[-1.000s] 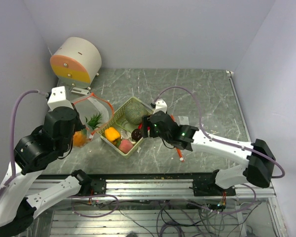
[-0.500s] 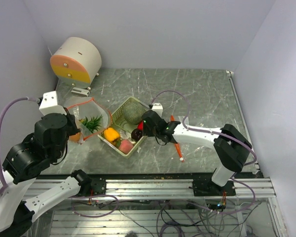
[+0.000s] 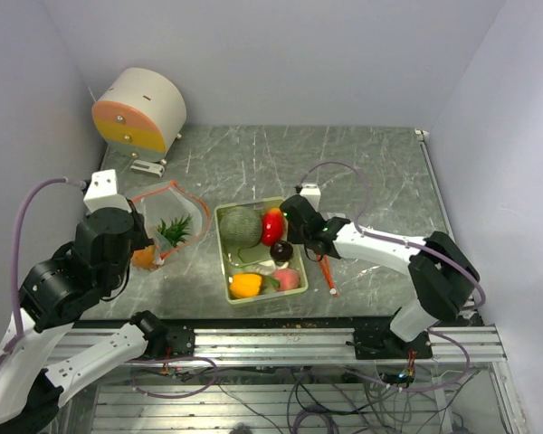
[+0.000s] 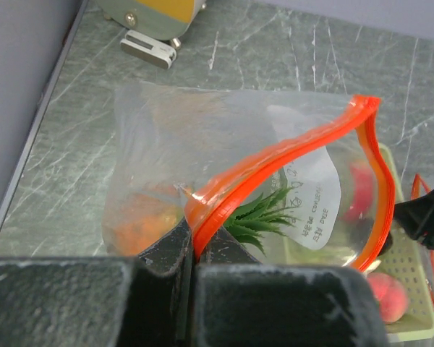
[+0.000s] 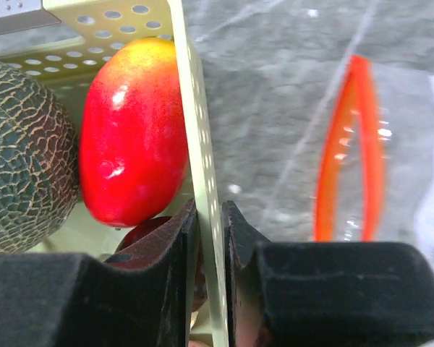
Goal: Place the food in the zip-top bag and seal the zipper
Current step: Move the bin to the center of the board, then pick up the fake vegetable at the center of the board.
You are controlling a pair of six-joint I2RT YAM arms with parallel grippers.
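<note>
Left claw point(image 4: 193, 246): closed tight, pinching the near side of the bag's point(image 4: 166, 137) orange zipper rim point(image 4: 289, 155). The bag mouth stands open ahead and to the right of the claw, with the rim bowed into a loop. The green sprig point(image 4: 264, 217) is inside the bag, just past the fingertips. The orange fruit point(image 4: 141, 230) is just left of them, blurred through the plastic. The rest of the bag hangs from the claw. A cream-and-orange drum point(image 3: 140, 108) sits well beyond the bag, far-left corner.

Right claw point(image 5: 208, 217): closed down on the basket's point(image 5: 192, 108) side wall, one finger point(image 5: 163, 253) inside and one outside, both pads touching it. The remaining food is in the basket, all on the inner-finger side:
- Red fruit point(image 5: 134, 130): just ahead of the inner finger, against the wall.
- Melon point(image 5: 22, 159): beyond it, pressed against it.
- Dark red piece point(image 5: 148, 231): right at the inner fingertip, partly hidden.
- White piece point(image 3: 265, 268), pink piece point(image 3: 290, 278), orange-yellow piece point(image 3: 246, 285): behind the claw toward the arm bases, seen from the top.

On the outer-finger side an orange strip point(image 5: 347, 159) with clear film lies flat on the table, apart from the claw.

The basket sits between the two claws, close beside the bag mouth. Cannot tell whether they touch.
</note>
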